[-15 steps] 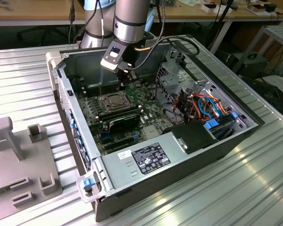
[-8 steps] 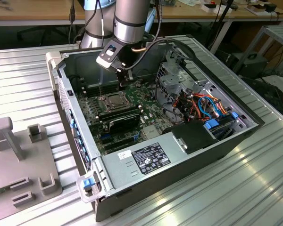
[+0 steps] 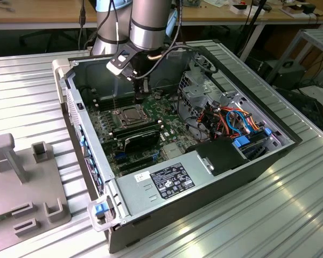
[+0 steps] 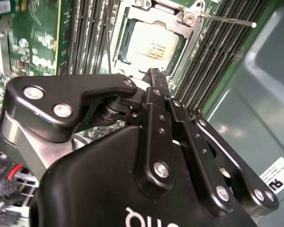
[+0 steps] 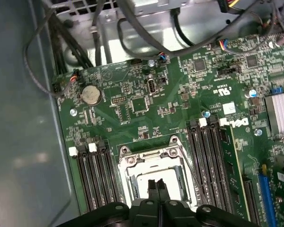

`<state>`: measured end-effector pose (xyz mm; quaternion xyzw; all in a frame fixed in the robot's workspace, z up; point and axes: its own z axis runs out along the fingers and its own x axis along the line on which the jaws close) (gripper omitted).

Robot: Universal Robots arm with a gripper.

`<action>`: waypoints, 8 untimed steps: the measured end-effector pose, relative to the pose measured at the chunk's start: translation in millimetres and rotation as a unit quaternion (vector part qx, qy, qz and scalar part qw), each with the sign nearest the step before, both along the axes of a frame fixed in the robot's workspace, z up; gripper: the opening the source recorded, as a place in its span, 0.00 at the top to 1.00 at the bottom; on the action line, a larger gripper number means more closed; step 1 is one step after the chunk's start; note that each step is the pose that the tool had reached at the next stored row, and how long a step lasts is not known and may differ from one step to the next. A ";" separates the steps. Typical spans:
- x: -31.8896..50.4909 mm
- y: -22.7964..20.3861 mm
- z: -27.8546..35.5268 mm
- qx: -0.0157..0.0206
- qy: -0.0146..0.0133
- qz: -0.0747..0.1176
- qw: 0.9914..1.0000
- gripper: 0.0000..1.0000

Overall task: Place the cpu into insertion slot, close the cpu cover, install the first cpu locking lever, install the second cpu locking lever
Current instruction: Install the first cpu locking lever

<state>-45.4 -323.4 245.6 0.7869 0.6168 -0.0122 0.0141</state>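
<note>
The cpu, a silver-topped square, lies flat in its socket on the green motherboard. The cpu cover, a metal frame, lies down around it, and the insertion slot is hidden beneath both. One thin locking lever stands raised off the socket's side, seen as an upright rod in the exterior view. My gripper hovers just above the socket edge. Its black fingertips are pressed together, shut, with nothing between them. In the exterior view the gripper hangs behind the socket.
Long black memory slots flank the socket on both sides. A black finned block lies in front of it, and a power supply sits nearer still. Coloured cables fill the exterior view's right. The case wall stands close.
</note>
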 end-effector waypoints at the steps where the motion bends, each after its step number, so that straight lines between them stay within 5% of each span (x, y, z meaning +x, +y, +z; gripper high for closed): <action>1: 0.0 0.0 -0.2 0.000 0.000 -0.008 1.000 0.89; 5: 0.0 0.0 -0.8 0.000 0.000 -0.045 0.999 0.89; 8: 0.0 0.0 -1.2 -0.001 0.000 -0.075 0.997 0.89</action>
